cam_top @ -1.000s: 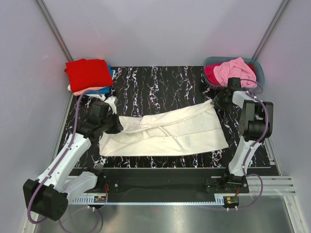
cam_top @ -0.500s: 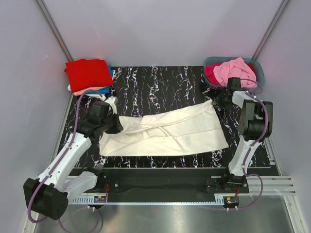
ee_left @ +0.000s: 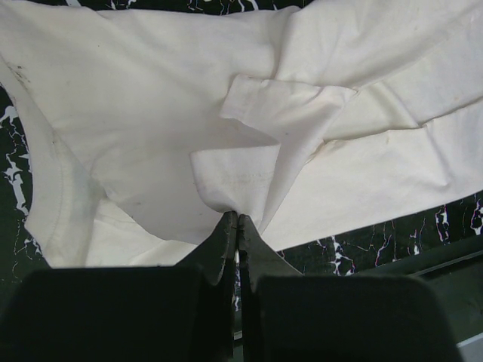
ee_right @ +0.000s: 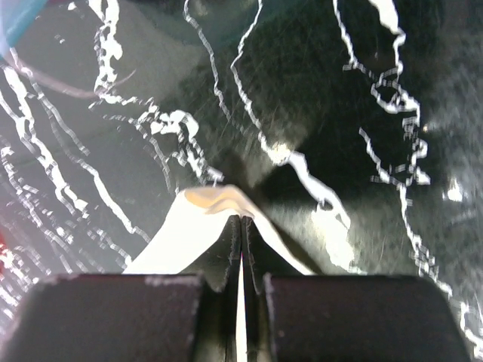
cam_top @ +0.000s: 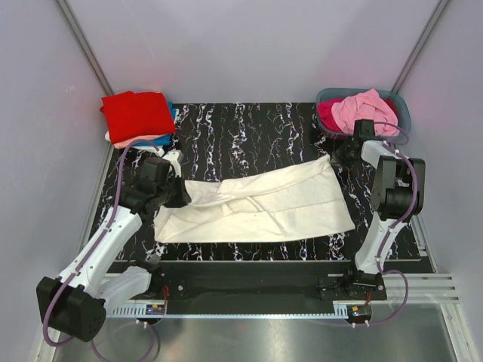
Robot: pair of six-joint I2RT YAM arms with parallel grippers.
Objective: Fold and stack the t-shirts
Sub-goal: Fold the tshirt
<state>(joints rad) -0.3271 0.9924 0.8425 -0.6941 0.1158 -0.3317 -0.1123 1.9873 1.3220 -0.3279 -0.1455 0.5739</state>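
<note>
Ana: Only the right gripper [ee_right: 241, 219] had changed since a second earlier. Its jaws had come together, while both arms and the cloth lay where they had been.

Ben: Closed on what?

Ana: On a corner of the cream t-shirt [cam_top: 256, 205]. The right wrist view showed a small peak of pale cloth pinched between the black fingers, with the marbled black table [cam_top: 249, 128] beyond it.

Ben: And nearer the bases?

Ana: The left gripper [ee_left: 238, 219] was shut tight too, nipping a fold at the shirt's left end. A loose flap of cloth lay turned over just past its fingertips.

Ben: How did the shirt lie?

Ana: Spread across the middle of the table, creased, its long side running left to right. Its right end angled toward the far side, where the right gripper held the corner.

Ben: Farther back?

Ana: At the far left corner sat a stack — a red t-shirt [cam_top: 137, 113] on top, the edge of a blue t-shirt [cam_top: 174, 113] and a salmon t-shirt [cam_top: 151, 140] showing beneath. At the far right stood a grey-blue tub [cam_top: 404, 113], just beyond the right gripper, with a pink t-shirt [cam_top: 362, 109] heaped over a magenta t-shirt [cam_top: 328, 113].
</note>
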